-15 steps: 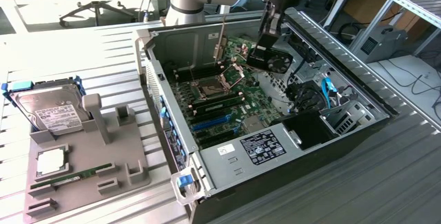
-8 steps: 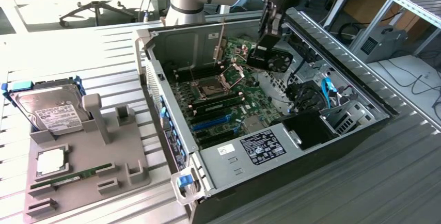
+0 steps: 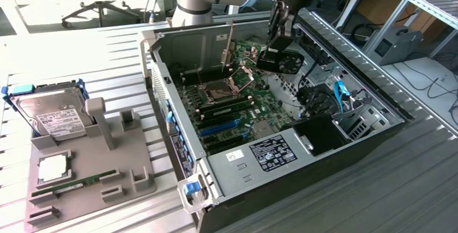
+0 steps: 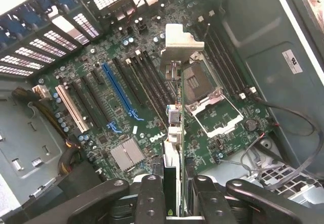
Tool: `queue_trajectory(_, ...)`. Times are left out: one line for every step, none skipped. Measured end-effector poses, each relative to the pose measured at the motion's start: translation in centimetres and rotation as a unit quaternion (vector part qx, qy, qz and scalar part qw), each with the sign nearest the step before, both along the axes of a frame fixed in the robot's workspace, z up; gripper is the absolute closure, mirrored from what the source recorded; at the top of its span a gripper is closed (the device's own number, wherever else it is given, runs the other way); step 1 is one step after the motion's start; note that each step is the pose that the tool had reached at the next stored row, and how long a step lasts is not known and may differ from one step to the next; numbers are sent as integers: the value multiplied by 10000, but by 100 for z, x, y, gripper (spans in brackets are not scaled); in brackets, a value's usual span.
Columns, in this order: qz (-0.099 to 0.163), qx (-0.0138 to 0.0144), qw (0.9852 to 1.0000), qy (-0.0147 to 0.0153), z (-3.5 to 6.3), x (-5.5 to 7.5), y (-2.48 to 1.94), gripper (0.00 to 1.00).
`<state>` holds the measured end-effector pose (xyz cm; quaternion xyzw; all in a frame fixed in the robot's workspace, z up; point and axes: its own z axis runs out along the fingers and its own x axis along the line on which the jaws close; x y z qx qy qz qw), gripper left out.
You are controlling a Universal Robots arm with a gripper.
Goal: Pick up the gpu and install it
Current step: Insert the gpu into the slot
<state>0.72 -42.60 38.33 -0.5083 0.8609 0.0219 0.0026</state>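
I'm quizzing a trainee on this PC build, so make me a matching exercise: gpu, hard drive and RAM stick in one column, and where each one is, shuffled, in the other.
Things:
1. gpu
2. hard drive
3. RAM stick

Places:
A. standing on edge at the near end of the grey holder
B. clamped in the pincer above the motherboard
C. standing in a slot at the far end of the grey holder, at the exterior view's left

Pairs: 1-B, 2-C, 3-A
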Motion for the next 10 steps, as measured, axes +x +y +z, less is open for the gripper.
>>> queue_trajectory(34, 0, 10000, 0, 0, 1, 0, 73)
queue_trajectory(67, 0, 10000, 0, 0, 1, 0, 73)
queue_trajectory(102, 0, 9999, 0, 0, 2, 0, 73)
queue_trajectory(137, 0, 9999, 0, 0, 3, 0, 73)
queue_trajectory(463, 0, 9989, 0, 0, 12, 0, 73)
queue_trajectory(638, 0, 9980, 0, 0, 17, 0, 73)
queue_trajectory(675, 0, 9977, 0, 0, 17, 0, 73)
queue_trajectory(707, 0, 9975, 0, 0, 18, 0, 73)
queue_trajectory(742, 0, 9972, 0, 0, 19, 0, 73)
queue_trajectory(776, 0, 9970, 0, 0, 19, 0, 73)
